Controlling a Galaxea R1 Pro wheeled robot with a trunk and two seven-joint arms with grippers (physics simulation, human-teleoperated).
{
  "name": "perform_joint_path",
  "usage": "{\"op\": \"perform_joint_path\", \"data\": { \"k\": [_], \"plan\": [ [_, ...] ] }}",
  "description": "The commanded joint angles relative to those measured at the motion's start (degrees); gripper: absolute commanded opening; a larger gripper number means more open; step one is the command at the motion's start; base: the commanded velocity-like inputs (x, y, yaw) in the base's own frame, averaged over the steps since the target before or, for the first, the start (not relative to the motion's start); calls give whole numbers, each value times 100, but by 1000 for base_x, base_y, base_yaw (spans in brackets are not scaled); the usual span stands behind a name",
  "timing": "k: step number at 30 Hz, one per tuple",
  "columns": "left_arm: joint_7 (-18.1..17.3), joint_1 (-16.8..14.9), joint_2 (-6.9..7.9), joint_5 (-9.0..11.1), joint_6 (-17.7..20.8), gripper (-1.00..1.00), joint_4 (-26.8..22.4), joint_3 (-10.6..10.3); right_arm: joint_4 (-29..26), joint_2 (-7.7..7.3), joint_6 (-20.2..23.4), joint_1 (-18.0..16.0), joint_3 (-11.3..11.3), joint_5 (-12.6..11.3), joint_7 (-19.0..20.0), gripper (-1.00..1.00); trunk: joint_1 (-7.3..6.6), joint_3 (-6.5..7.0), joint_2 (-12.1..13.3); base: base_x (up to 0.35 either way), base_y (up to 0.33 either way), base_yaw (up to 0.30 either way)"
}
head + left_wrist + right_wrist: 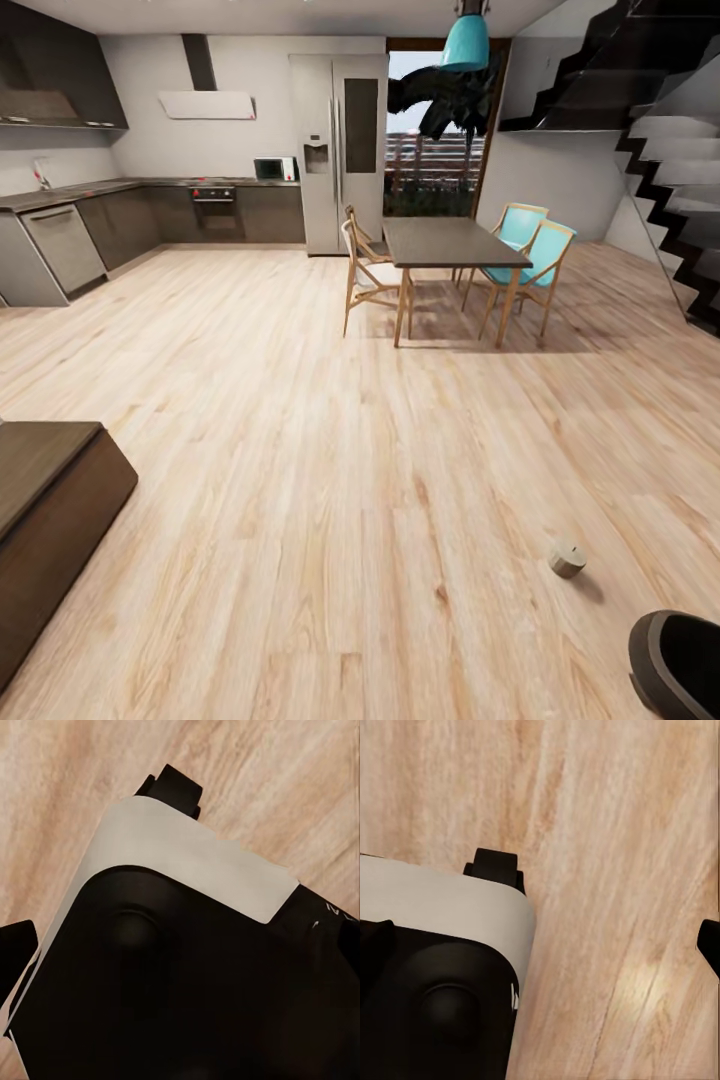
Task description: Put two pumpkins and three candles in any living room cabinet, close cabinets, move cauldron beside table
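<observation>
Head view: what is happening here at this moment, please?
Nothing is being handled. The robot stands on the wood floor of an open room, looking toward the kitchen and a dining table with chairs. One candle lies on the floor ahead to the right, and the cauldron shows at the lower right corner. A dark cabinet sits at the left. The wrist views look down at floor; both pairs of jaws stand open.

Floor (pixel 330 500) is finished in pale, smooth wood planking with slight sheen. Cabinet (pixel 50 500) is faced in dark matt wood. Cauldron (pixel 685 665) is finished matt black.
</observation>
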Motion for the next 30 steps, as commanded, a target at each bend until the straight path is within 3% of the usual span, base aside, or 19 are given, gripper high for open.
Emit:
{"op": "perform_joint_path", "data": {
  "k": [1,20,30],
  "plan": [
    [0,0,0,0,1,100,0,0,0,0,0,0,0,0,0,100,0,0,0,328,0,0],
    [0,0,0,0,1,100,0,-1,0,0,0,0,0,0,9,100,0,0,0,328,0,-3],
    [0,0,0,2,3,100,0,0,0,0,-3,0,0,0,9,100,0,0,0,321,57,-219]
  ]
}}
